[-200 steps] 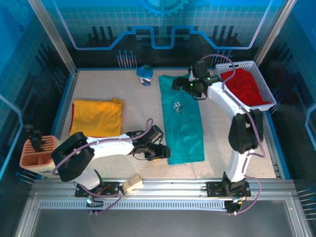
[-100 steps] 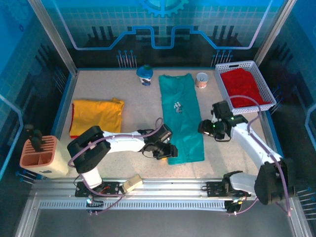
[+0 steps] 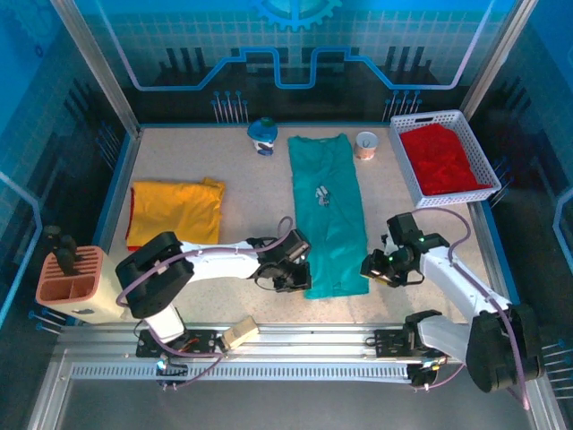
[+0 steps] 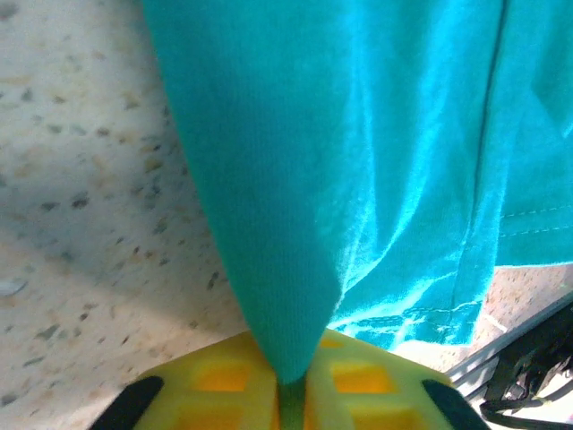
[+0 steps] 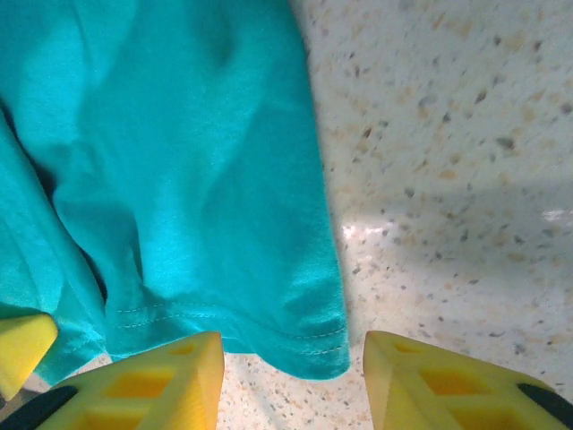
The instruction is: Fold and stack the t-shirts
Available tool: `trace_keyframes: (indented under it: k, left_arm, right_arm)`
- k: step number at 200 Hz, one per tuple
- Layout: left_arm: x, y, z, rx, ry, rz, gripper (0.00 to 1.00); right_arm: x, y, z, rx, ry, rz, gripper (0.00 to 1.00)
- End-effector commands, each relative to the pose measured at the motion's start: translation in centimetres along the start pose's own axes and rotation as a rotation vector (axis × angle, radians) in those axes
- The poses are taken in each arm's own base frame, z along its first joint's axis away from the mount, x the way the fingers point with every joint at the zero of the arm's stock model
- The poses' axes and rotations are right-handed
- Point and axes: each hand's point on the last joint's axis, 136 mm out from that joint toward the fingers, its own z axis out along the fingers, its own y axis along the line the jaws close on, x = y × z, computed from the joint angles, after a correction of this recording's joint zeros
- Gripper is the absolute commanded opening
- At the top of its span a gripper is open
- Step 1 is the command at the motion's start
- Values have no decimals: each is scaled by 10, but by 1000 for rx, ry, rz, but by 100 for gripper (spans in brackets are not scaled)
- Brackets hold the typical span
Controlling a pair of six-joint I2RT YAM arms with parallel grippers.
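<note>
**An uneven hold on the near hem could skew the fold**

The bench (image 3: 206,170) carries the teal t-shirt (image 3: 329,224) down its middle. It is laid as a long narrow strip from the far side toward the near edge, white lettering up. To its left lies the yellow t-shirt (image 3: 175,212), already folded flat. The red t-shirt (image 3: 443,161) sits heaped in the white basket (image 3: 483,166) at the far right. We judge the step in hand to be taking both near corners of the teal strip, ready to carry them to the far end.

The left hand (image 4: 291,391) is clamped tight on the near left corner, with a ridge of teal cloth drawn up between its fingers. The right hand (image 5: 291,358) stands with its fingers apart on either side of the near right corner and holds nothing.

Our main worry is that imbalance. If the left side lifts before the right has closed, the strip will twist and its lengthwise layers will slide apart.

We cannot tell how many layers the left pinch has caught. If it has only the top one, the lower layers would stay on the bench when the corner lifts.

A small cup (image 3: 365,143) stands just beside the far right end of the strip, and a wide or crooked swing of cloth could tip it.

Smallest, and most likely to fail, is the hem corner (image 5: 309,339). It lies right at the edge of the open fingers, so a slightly offset close could pinch air or a single ply.
</note>
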Motion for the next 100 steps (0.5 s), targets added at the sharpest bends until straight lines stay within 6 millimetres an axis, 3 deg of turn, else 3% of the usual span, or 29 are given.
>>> trace_keyframes:
  k: [1, 44, 87, 100]
  left_arm:
    - [15, 21, -10, -44, 9, -28, 8]
    - [28, 34, -23, -47, 3, -45, 10]
    - [35, 45, -25, -51, 7, -61, 28]
    - [34, 45, -24, -46, 3, -62, 30]
  right_arm:
    - [25, 3, 2, -34, 64, 17, 46]
    - [46, 3, 12, -1, 112, -10, 54]
    - [61, 15, 30, -19, 145, -2, 54]
    - [63, 15, 34, -17, 143, 9, 53]
